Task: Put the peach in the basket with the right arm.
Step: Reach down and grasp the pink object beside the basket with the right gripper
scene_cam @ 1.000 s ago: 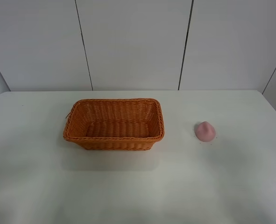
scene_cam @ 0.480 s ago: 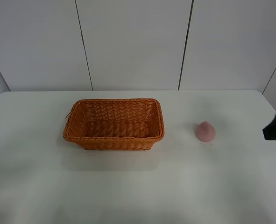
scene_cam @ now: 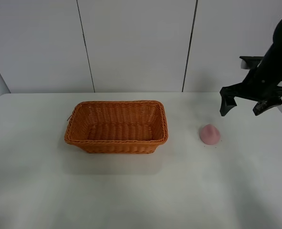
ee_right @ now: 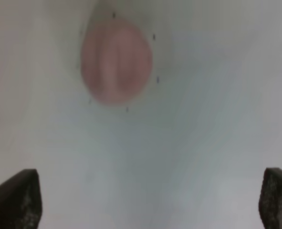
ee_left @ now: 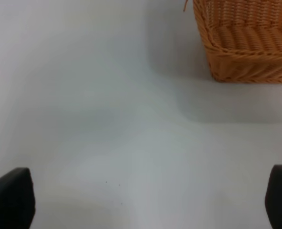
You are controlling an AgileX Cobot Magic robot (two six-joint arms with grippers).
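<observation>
The pink peach (scene_cam: pixel 210 134) lies on the white table right of the orange-brown wicker basket (scene_cam: pixel 117 127), which holds nothing. My right gripper (scene_cam: pixel 243 108) hangs open above the table, up and to the right of the peach, not touching it. In the right wrist view the peach (ee_right: pixel 116 59) appears blurred, ahead of the two spread fingertips (ee_right: pixel 14 198), with the gripper (ee_right: pixel 145 200) well short of it. The left wrist view shows a corner of the basket (ee_left: pixel 245 43) and my left gripper (ee_left: pixel 143 198) open over bare table; that arm is outside the high view.
The white table (scene_cam: pixel 141 191) runs to a white panelled wall (scene_cam: pixel 136 43) at the back. Its right edge lies close to the right arm (scene_cam: pixel 274 52).
The right arm has swung in from the right edge and come down, now hanging above and right of the peach. Peach and basket have not moved.
</observation>
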